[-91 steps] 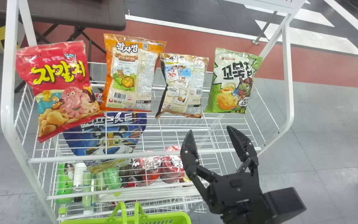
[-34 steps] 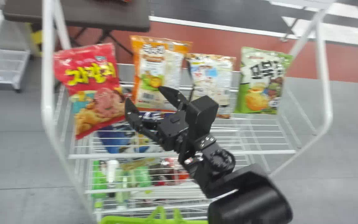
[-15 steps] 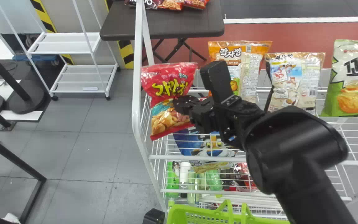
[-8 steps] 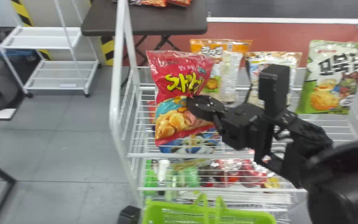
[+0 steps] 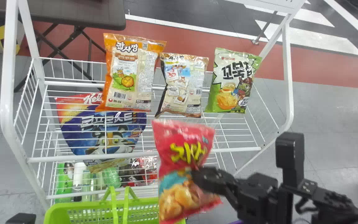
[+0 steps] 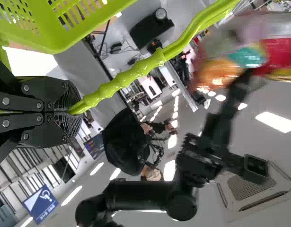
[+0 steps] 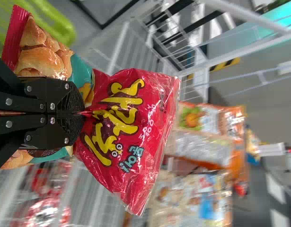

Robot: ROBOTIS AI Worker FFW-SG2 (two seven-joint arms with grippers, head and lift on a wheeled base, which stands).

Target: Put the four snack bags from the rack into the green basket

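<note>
As the right gripper (image 7: 79,113) pinches the red bag (image 5: 179,174), aim lower left.
Clear the basket handles (image 6: 136,69) (left gripper (image 6: 70,110) clamps them).

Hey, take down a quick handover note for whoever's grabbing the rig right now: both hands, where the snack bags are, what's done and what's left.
Left hand: closed on the handle of the green basket.
Right hand: closed on the red bag, held up in front of the rack, close to the basket.
Rack: the orange bag, beige bag and green bag stand in a row.
Done: red bag picked up and clear of the rack.
Left: red bag into the basket, then the other three.
</note>
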